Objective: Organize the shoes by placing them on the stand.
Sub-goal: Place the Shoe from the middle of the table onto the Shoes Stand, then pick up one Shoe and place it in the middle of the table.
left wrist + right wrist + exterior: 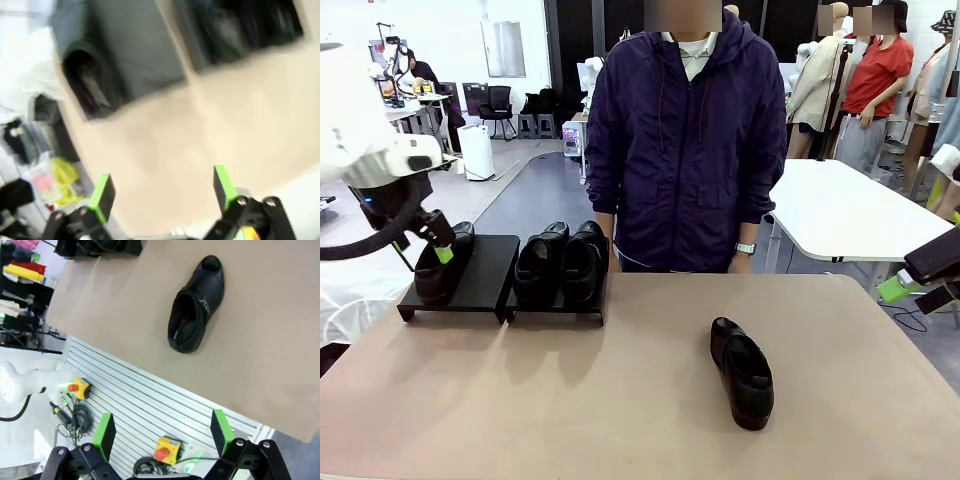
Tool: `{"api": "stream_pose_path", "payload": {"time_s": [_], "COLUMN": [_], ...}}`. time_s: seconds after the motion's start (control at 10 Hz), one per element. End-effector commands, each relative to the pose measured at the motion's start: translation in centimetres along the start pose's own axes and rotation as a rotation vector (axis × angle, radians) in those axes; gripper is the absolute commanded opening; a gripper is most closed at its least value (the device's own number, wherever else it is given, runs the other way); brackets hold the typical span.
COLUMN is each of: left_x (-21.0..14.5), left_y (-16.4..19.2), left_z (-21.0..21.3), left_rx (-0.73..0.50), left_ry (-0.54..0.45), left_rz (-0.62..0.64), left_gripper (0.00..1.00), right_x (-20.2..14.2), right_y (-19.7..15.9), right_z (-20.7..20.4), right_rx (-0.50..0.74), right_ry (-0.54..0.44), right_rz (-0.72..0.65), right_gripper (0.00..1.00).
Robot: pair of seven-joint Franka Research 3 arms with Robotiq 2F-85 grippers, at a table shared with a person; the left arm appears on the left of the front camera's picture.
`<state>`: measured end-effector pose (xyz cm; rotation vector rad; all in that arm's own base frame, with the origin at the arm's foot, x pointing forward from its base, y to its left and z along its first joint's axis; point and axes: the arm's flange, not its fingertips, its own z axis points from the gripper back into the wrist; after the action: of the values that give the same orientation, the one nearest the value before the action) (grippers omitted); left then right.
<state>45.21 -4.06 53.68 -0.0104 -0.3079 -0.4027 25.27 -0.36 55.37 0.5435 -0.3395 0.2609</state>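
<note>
A black shoe (440, 272) lies on the left panel of the black stand (485, 270). My left gripper (439, 250) hovers high up, on the near side of it. In the blurred left wrist view the left gripper (162, 192) is open with nothing between its green pads, and that shoe (87, 82) lies farther off on the stand (135, 50). Two more shoes (563, 262) sit side by side on the right panel. Another shoe (742, 372) lies loose on the table right of centre. My right gripper (920, 290) hangs open off the table's right edge, well apart from that loose shoe (195, 305).
A person in a dark purple jacket (685, 140) stands at the table's far edge, just to the right of the stand. The tan table (570, 400) has bare room in front of the stand. A white table (850, 210) stands behind at the right.
</note>
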Motion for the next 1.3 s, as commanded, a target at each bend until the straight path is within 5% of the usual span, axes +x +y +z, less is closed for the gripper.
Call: {"api": "stream_pose_path", "payload": {"time_s": [0.0, 0.2, 0.5, 0.6, 1.2], "left_x": [-5.4, -9.1, -14.1, -11.1, -11.1], "left_y": [1.1, -1.1, -2.8, -2.2, -2.2], "left_z": [2.4, 1.7, 2.3, 2.1, 2.1], "left_rx": [-0.241, -0.345, -0.244, -0.355, -0.355], "left_ry": [0.109, 0.091, -0.113, 0.049, 0.049], "left_rz": [-0.202, -0.364, -0.228, -0.361, -0.361], "left_gripper": [1.0, 1.0, 1.0, 1.0, 1.0], "right_x": [0.1, 0.1, 0.1, 0.1, 0.1], "right_y": [-0.1, -0.1, -0.1, -0.1, -0.1], "right_z": [0.2, 0.2, 0.2, 0.2, 0.2], "right_rx": [0.015, 0.015, 0.015, 0.015, 0.015], "right_ry": [-0.006, -0.006, -0.006, -0.006, -0.006], "right_rz": [0.018, 0.018, 0.018, 0.018, 0.018], "right_gripper": [1.0, 1.0, 1.0, 1.0, 1.0]}}
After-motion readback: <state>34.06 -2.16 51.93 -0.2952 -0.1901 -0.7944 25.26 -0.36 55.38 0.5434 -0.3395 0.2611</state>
